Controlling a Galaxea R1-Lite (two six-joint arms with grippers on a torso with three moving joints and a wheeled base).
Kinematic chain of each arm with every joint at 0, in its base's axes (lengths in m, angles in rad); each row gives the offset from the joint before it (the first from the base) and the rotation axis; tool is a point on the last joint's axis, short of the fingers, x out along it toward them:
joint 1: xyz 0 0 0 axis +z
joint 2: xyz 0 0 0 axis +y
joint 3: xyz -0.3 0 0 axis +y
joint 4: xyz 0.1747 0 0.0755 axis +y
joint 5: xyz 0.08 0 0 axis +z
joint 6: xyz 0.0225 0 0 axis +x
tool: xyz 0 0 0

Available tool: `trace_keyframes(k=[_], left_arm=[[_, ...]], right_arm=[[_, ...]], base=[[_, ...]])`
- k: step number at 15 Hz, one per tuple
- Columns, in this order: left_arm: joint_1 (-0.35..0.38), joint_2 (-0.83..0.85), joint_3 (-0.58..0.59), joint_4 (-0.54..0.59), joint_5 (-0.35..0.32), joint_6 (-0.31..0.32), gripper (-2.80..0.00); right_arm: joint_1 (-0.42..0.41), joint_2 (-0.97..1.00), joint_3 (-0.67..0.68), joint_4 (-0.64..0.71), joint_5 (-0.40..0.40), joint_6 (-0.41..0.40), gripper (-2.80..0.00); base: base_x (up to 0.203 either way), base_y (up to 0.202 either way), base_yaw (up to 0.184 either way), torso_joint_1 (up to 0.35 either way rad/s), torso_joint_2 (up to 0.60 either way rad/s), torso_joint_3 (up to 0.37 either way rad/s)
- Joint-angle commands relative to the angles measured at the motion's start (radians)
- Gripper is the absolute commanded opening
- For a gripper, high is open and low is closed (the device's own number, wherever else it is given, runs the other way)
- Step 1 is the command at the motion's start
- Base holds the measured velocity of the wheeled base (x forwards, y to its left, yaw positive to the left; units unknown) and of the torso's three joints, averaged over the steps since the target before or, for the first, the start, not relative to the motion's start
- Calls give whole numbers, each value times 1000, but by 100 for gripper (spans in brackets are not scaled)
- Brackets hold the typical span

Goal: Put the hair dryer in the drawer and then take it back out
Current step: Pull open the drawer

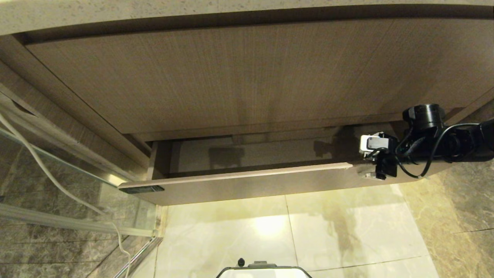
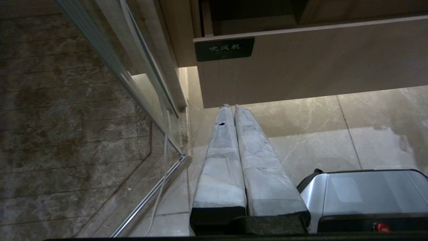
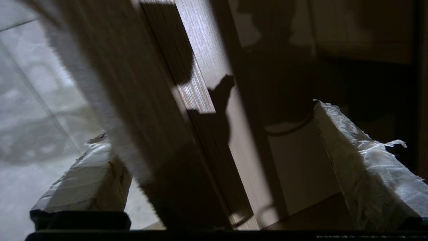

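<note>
The drawer stands pulled partly out under the taller wood-grain panel, with a black tag at the left end of its front. My right gripper is at the right end of that front, open. In the right wrist view the right gripper straddles the front panel, one finger outside and one finger inside the drawer. The left gripper hangs parked and shut, its tips pointing just below the drawer front. The hair dryer is out of view.
A tall wood-grain panel and a stone counter edge overhang the drawer. A glass partition with a metal rail and a hanging white cord are on the left. My base stands on the pale tile floor.
</note>
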Motion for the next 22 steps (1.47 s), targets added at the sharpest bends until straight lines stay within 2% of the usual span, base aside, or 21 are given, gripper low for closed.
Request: trace_keyframes(k=[1, 7, 12, 14, 16, 17, 19, 22], left_arm=[[1, 0, 0, 0, 0, 0, -280], [1, 0, 0, 0, 0, 0, -280], [1, 0, 2, 0, 0, 0, -280], [1, 0, 1, 0, 0, 0, -280], [1, 0, 2, 0, 0, 0, -280], [1, 0, 2, 0, 0, 0, -280], [1, 0, 1, 0, 0, 0, -280], [1, 0, 0, 0, 0, 0, -280]], right_arm=[[-1, -31, 7, -26, 3, -7, 0], [-24, -152, 132, -19, 7, -3, 0], [-32, -356, 314, -21, 5, 129, 0], [-46, -422, 354, -20, -3, 151, 0], [-59, -503, 402, -20, -46, 173, 0], [-70, -544, 415, -17, -70, 181, -280], [-81, -597, 427, 29, -134, 218, -280], [-82, -700, 427, 111, -307, 353, -280]], base=[[0, 0, 0, 0, 0, 0], [0, 0, 0, 0, 0, 0], [0, 0, 0, 0, 0, 0], [0, 0, 0, 0, 0, 0], [0, 0, 0, 0, 0, 0], [0, 0, 0, 0, 0, 0], [0, 0, 0, 0, 0, 0], [0, 0, 0, 0, 0, 0]])
